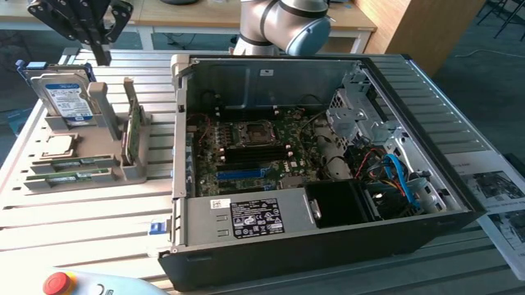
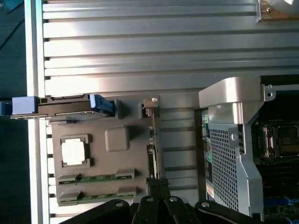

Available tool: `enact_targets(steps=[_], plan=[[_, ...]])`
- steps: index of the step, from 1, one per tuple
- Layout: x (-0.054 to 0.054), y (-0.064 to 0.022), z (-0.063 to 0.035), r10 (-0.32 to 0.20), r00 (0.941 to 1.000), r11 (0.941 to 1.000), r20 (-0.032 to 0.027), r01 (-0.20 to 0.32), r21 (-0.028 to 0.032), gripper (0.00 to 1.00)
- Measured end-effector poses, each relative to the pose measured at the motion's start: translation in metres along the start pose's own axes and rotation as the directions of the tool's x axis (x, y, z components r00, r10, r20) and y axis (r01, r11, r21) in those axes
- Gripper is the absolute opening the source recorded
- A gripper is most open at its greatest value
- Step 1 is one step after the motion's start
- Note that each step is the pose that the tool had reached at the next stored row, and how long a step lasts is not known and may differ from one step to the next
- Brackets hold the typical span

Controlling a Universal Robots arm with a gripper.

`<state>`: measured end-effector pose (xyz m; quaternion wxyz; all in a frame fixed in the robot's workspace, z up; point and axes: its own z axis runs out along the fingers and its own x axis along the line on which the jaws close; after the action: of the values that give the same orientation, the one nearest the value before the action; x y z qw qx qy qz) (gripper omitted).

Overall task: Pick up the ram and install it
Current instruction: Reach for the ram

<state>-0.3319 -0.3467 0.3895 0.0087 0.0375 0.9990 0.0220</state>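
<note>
Two ram sticks lie flat in slots at the front of a grey holder [image 1: 123,172]: one ram stick [image 1: 72,163] [image 2: 96,178] and a second [image 1: 67,179] [image 2: 96,195] beside it, both green and narrow. My black gripper [image 1: 102,54] [image 2: 158,185] hangs above the back of the holder, well clear of the sticks. Its fingers are shut together with nothing between them. The open computer case [image 1: 328,246] lies to the exterior view's right of the holder, its motherboard [image 1: 254,150] exposed.
The holder also carries an upright hard drive with a blue label [image 1: 64,98], a taller green card [image 1: 131,132] and a square processor [image 1: 58,145]. A red stop button [image 1: 56,283] sits at the front edge. Printed sheets [image 1: 500,196] lie right of the case on the slatted table [image 1: 82,227].
</note>
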Motion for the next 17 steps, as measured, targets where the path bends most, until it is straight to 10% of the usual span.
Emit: enact_targets(steps=[17], plan=[[0.064,0.0133,0.0009,0.0,1.0,1.0,-0.0047,0.0,0.0003,0.11]])
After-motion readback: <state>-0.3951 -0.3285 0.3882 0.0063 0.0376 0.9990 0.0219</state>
